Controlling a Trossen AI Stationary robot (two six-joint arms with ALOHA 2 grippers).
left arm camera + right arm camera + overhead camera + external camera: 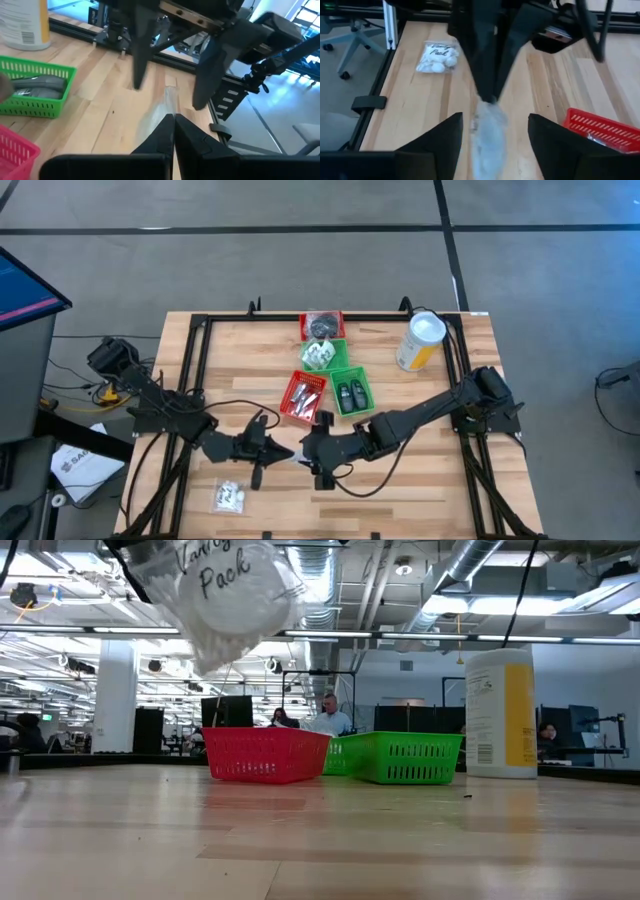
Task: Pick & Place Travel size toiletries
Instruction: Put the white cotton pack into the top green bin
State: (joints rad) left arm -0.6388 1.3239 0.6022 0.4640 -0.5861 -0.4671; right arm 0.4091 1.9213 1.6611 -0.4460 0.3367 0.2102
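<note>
While you look down on the table, you find both arms meeting near the front edge, just in front of the four baskets. Your left gripper is pinched shut on the top edge of a wide clear bag of white pieces, which hangs from its tips above the bare wood. Your right gripper faces it tip to tip with its fingers spread wide, one on each side of the bag and clear of it; it holds nothing. You can see the same from the left wrist, where the two right fingers stand well apart beyond the closed left tips. A packet of white pieces lies flat on the table near the front left corner, well apart from both grippers. Behind the grippers, the near red basket holds silvery sachets and touches the near green basket, which holds dark grey pieces. Farther back, the second green basket holds white packets and the far red basket holds black discs. The yellow canister stands to the right of the baskets, near the back edge.
</note>
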